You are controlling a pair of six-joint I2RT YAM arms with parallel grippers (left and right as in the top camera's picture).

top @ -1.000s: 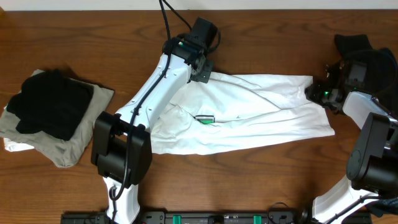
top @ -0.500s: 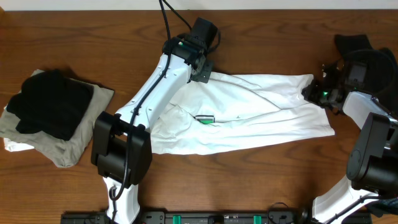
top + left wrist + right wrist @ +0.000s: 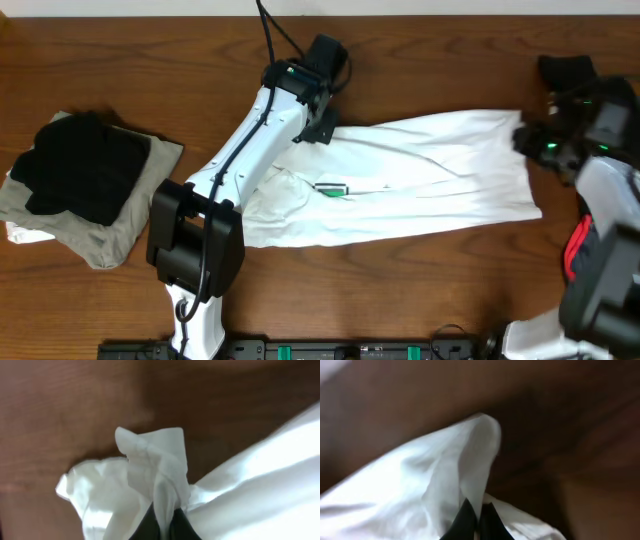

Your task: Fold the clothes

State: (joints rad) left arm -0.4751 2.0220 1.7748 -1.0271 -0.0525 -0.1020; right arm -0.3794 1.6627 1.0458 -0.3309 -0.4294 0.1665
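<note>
**Both claws pinch the shirt's far corners**

White T-shirt (image 3: 440,170) lies mid-table, right of the folded pile (image 3: 90,185). Left gripper (image 3: 325,128) is clenched on its far-left corner, right gripper (image 3: 525,135) on the far-right. Best lift both evenly, cloth taut. Wrist views show cloth bunched between the fingertips; only overhead shows the green logo (image 3: 330,189).

Overhead camera looks straight down at the table (image 3: 400,290), far enough back to take in the whole white shirt (image 3: 430,190). Left wrist camera sits right behind the left gripper (image 3: 165,525), tight on a bunched shirt corner. Right wrist camera, just as close behind the right gripper (image 3: 476,522) but blurred, seems to cover the shirt's opposite end.
</note>
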